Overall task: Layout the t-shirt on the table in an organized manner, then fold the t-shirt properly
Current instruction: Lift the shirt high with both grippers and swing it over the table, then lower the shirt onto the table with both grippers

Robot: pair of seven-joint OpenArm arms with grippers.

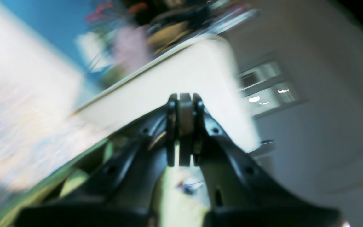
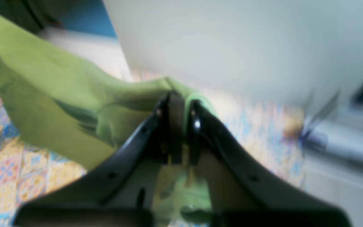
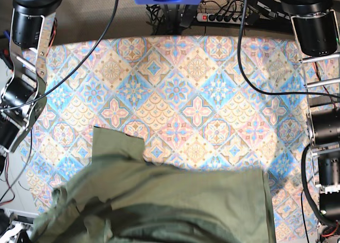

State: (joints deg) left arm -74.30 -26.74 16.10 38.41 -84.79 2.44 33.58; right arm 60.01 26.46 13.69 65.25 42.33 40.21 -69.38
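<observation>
The right gripper (image 2: 180, 104) has its jaws pressed together on a fold of the olive-green t-shirt (image 2: 58, 101), lifting that edge above the patterned counter (image 2: 17, 176). The left gripper (image 1: 185, 104) has its jaws fully together; blur hides whether any cloth sits between them. From the base view, the t-shirt (image 3: 175, 200) hangs spread out above the near part of the counter, reaching toward both near corners.
</observation>
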